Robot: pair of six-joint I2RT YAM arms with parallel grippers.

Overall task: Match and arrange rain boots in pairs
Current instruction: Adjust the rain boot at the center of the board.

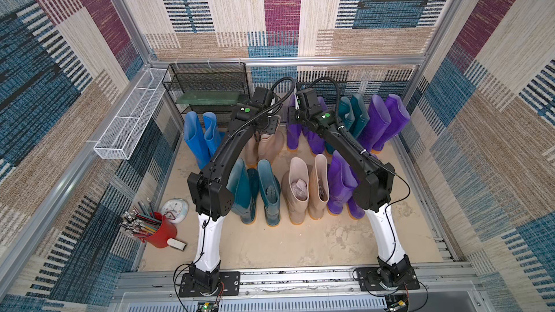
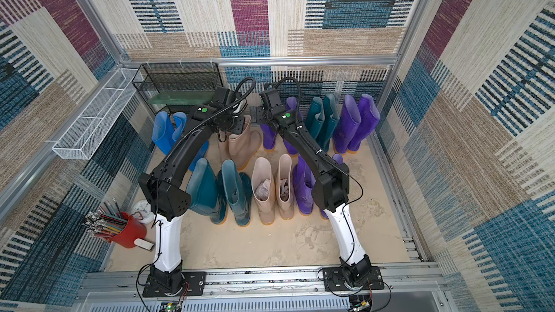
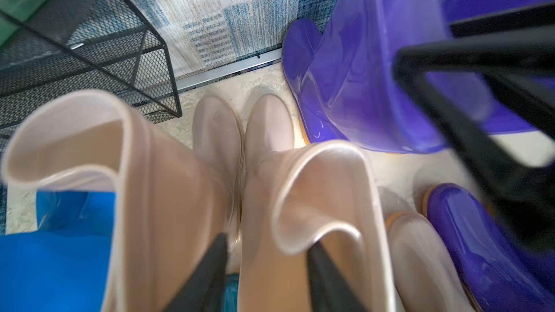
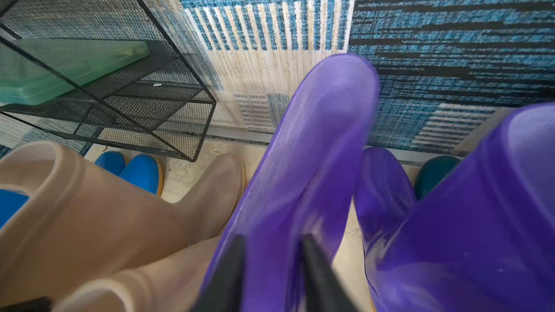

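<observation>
Rain boots stand in two rows on the sandy floor. The back row holds a blue pair, a beige pair, short purple ones, a tall teal pair and a tall purple pair. In front are teal, beige and purple pairs. My left gripper is closing on the collar of a back beige boot, one finger inside the shaft. My right gripper is closing on the shaft wall of a short purple boot, which leans.
A black mesh rack with a green slab stands at the back left, close to the beige boots. A white wire basket hangs on the left wall. A red pencil cup, a clock and a white eraser sit front left.
</observation>
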